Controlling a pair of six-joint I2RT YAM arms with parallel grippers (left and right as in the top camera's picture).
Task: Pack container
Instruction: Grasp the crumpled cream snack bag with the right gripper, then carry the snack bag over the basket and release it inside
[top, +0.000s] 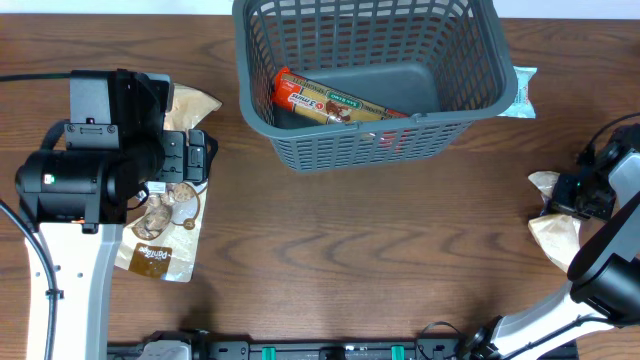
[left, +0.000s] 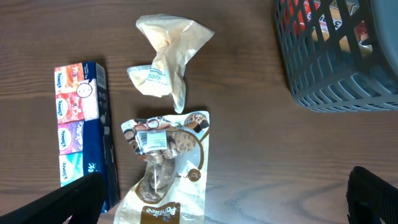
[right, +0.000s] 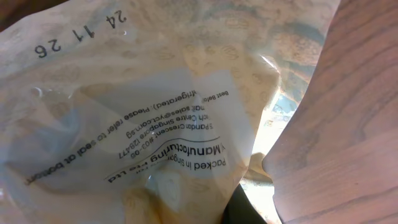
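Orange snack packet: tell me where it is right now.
Overhead view: the orange snack packet lies inside the container, along its near wall toward the robot's left, at the far middle of the table.

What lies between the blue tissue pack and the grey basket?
A crumpled cream packet and a brown snack pouch, shown clearly in the left wrist view.

The container (top: 340, 148) (slotted, grey) is set on the wooden table (top: 350, 230). A snack pouch (top: 160, 250), tissue pack (left: 78, 118) and cream packet (left: 165, 62) are laid alongside.

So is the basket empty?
No, an orange packet lies on the bottom of the basket.
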